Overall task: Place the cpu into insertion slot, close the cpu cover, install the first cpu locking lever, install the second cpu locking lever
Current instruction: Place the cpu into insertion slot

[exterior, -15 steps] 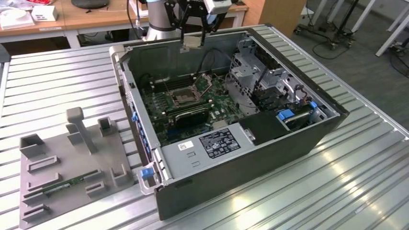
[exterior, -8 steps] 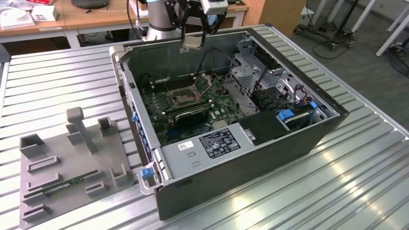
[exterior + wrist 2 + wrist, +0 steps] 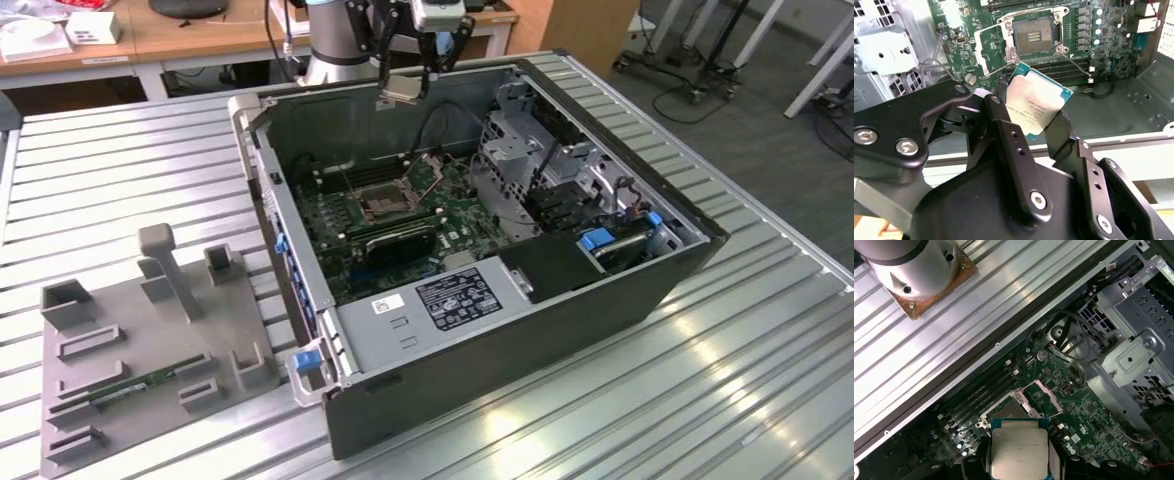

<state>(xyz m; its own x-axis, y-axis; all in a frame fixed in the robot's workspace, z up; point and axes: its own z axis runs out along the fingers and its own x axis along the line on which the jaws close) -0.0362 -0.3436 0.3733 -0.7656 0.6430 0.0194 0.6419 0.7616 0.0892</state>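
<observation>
The cpu [image 3: 1036, 107] is showing a dull silvery metal top between the matt black jaws of the gripper [image 3: 1032, 114], while the ribbed metal desk [image 3: 747, 380] around the dark matt computer case [image 3: 534, 350] is gleaming glossily.

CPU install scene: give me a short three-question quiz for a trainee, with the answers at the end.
1. True or false: the cpu already sits in the insertion slot.
2. Pick one. The cpu cover is: A shut over the slot; B swung open; C held in the jaws.
3. Fill in: the jaws of the gripper are shut on the ____.
Key: 1 false; 2 B; 3 cpu.
</observation>
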